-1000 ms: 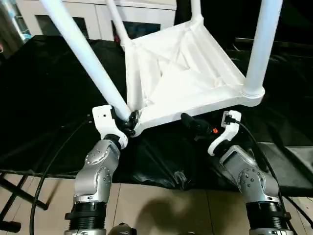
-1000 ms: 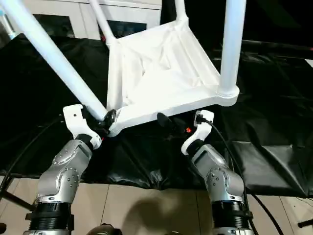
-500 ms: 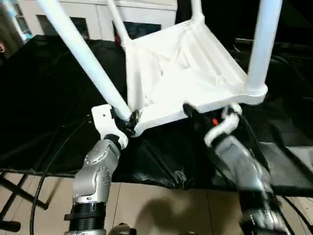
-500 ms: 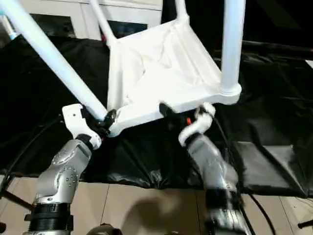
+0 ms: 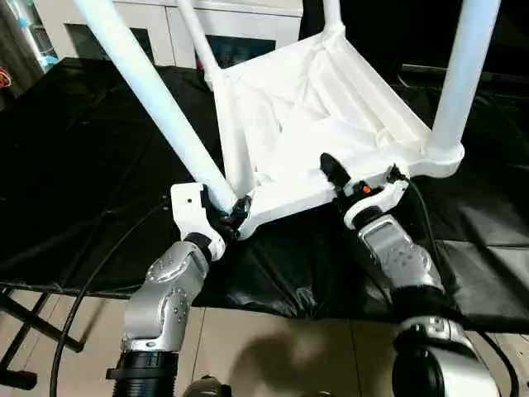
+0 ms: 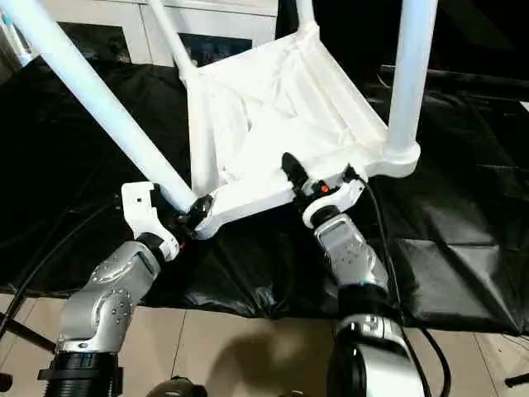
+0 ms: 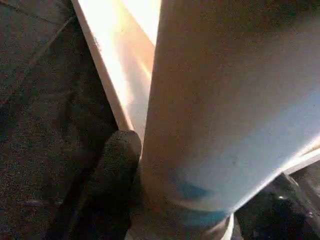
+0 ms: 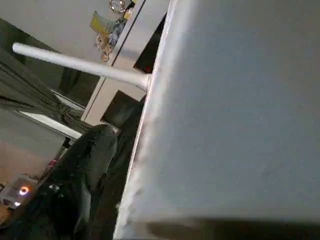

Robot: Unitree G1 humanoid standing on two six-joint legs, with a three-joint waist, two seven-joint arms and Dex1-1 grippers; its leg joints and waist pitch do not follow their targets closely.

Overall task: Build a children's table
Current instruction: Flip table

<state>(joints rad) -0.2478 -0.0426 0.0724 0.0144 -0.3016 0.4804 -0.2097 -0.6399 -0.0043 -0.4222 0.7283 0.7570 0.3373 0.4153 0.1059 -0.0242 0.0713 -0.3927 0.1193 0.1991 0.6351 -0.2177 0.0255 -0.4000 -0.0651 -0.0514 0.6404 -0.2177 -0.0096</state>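
- We see the all-white plastic children's table (image 5: 306,124) turned upside down on the large black-covered work table (image 5: 74,165), ribbed underside facing up, with its near edge lifted off the black cover.
- All four long tapered tube legs are seated in the corner sockets; the near-left leg (image 5: 149,99) leans away up and to the left, and the near-right leg (image 5: 467,74) rises almost straight.
- Our left gripper (image 5: 231,217) sits at the near-left corner, its black fingers closed around the base of that leg just where it enters the socket; in the left wrist view one finger (image 7: 117,165) presses against the tube.
- Our right gripper (image 5: 351,182) is on the near rim of the table top (image 6: 248,194), between the two near corners, with one finger (image 5: 331,169) lying on the upper side of the rim. We cannot tell whether it is clamped on the rim.
- White cabinets (image 5: 165,29) stand behind the work table.
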